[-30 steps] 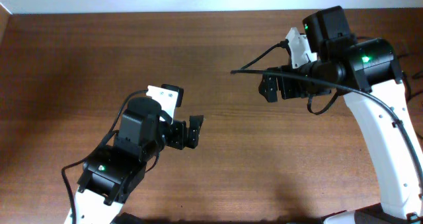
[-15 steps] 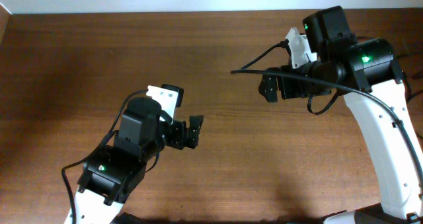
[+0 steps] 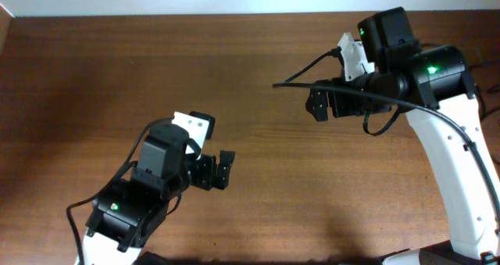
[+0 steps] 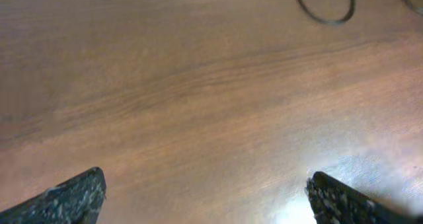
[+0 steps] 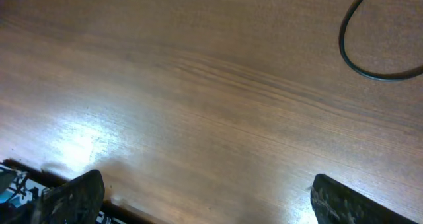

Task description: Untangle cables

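No loose cords with plugs show on the table in the overhead view. My left gripper [image 3: 225, 170] is open and empty over bare wood, left of centre; its view shows the fingers wide apart [image 4: 205, 197]. My right gripper [image 3: 315, 103] is open and empty, held above the table at the right, its fingers also wide apart [image 5: 205, 197]. A thin black loop [image 4: 324, 16] lies at the top edge of the left wrist view. Another black loop [image 5: 370, 65] shows at the top right of the right wrist view. I cannot tell whether these are task cables or arm wires.
Thick black wires [image 3: 367, 93] run from the right arm across its wrist and hang in a loop. The brown wooden table [image 3: 101, 69] fills the view, with its far edge against a white wall. The table's front edge shows at the right wrist view's bottom left.
My left arm has drawn back toward the front of the table, with its gripper a little nearer and further left. The right arm has not moved.
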Available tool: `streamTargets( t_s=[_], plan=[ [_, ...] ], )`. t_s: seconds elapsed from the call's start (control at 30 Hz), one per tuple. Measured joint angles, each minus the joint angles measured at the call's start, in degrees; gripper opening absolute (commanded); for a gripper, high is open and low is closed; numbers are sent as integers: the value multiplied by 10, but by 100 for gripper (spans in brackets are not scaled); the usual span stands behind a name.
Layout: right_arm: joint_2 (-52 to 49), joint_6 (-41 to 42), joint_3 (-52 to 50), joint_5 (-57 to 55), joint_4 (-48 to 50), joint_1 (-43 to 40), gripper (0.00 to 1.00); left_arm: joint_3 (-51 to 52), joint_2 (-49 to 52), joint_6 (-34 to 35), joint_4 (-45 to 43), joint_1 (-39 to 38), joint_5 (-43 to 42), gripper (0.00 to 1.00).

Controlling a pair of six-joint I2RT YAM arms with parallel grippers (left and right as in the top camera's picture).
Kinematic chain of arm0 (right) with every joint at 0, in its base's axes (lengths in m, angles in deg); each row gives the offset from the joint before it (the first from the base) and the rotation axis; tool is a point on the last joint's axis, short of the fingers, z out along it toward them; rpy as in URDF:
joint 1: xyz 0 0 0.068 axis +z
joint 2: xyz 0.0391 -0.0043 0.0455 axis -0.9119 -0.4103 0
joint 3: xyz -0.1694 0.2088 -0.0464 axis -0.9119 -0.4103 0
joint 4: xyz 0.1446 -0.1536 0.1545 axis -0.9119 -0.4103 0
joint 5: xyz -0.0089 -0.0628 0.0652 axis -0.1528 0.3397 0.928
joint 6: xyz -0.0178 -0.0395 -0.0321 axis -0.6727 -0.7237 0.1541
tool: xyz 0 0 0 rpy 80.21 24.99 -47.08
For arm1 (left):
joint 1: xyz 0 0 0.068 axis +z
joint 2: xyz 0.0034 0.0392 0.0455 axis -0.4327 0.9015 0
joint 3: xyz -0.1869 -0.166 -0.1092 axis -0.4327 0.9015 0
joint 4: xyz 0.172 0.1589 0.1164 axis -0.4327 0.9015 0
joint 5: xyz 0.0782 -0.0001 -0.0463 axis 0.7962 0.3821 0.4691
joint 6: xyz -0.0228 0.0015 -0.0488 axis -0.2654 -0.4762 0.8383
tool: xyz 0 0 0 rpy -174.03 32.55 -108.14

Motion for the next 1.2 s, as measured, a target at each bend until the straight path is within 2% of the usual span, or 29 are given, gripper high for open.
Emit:
streamTargets(
  t_s=[0.07,0.13,0.23,0.3,0.4,0.43,0.47,0.67,0.8,0.87,1.0,1.03,1.13,1.2],
  plan=[
    [0,0,0,0,0,0,99,31,-5,-6,-1,0,13,99],
    [0,0,-1,0,0,0,99,117,-9,-9,-37,0,18,99],
    [0,0,-3,-2,0,0,99,283,-54,-10,-175,0,11,99],
    [0,0,-3,-2,0,0,99,390,-96,-11,-315,0,3,99],
    [0,0,-3,-2,0,0,99,512,-153,-13,-503,0,-20,99],
    [0,0,-3,-2,0,0,99,534,-173,-13,-536,0,-25,99],
    [0,0,-3,-2,0,0,99,550,-211,-15,-547,0,-37,99],
    [0,0,-3,-2,0,0,99,553,-273,-45,-601,3,-33,99],
    [0,0,-3,-3,0,0,99,553,-327,-47,-614,64,7,99],
    [0,0,-3,-2,0,0,99,553,-358,-47,-581,97,14,99],
    [0,0,-4,-2,0,0,99,553,-465,-48,-447,141,21,99],
    [0,0,-4,-2,0,0,99,553,-504,-53,-446,145,23,99],
    [0,0,-4,-2,0,0,99,553,-522,-85,-446,145,23,99],
    [0,0,-4,-2,0,0,99,553,-523,-139,-445,145,30,99]
  ],
)
